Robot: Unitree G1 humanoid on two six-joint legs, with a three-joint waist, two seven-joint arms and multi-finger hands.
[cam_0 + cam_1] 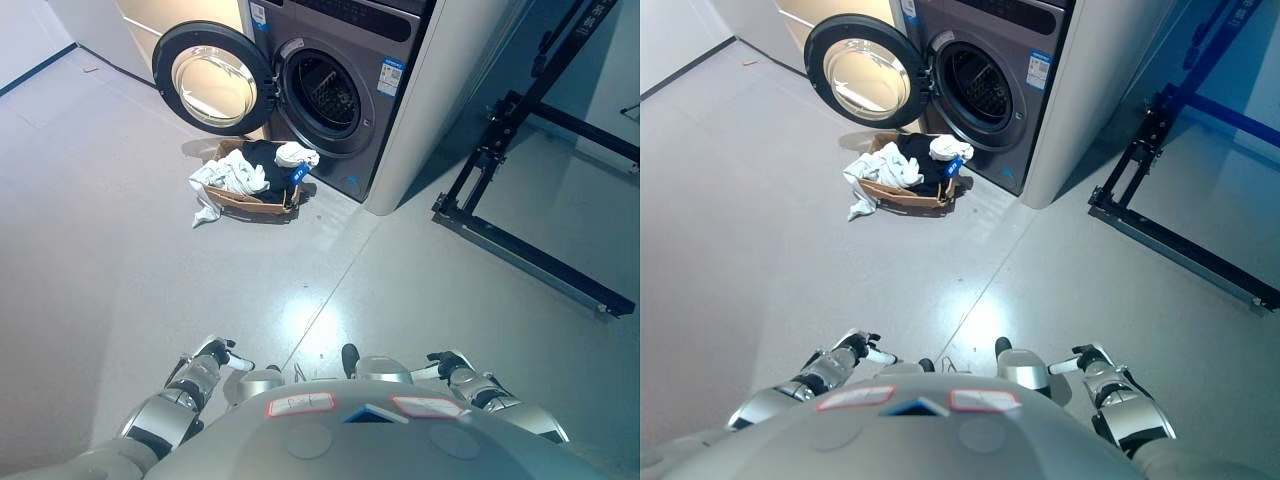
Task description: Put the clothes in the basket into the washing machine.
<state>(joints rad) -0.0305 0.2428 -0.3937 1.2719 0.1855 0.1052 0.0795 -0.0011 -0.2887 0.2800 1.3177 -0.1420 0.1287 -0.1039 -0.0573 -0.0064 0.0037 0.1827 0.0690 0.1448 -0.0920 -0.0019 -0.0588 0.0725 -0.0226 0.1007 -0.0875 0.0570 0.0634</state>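
Observation:
A grey washing machine (385,40) stands at the back, its round door (212,80) swung open to the left and its drum opening (325,95) dark. A brown basket (250,205) sits on the floor just in front of it. The basket holds a white cloth (230,175) spilling over its left side, a dark garment (268,160) and a smaller white piece (296,154). My left hand (215,352) and right hand (448,362) hang low close to my body, far from the basket, fingers relaxed and empty.
A black metal frame (530,200) lies on the floor at the right of the machine. A pale cabinet (180,15) stands behind the open door. Grey floor (150,280) stretches between me and the basket.

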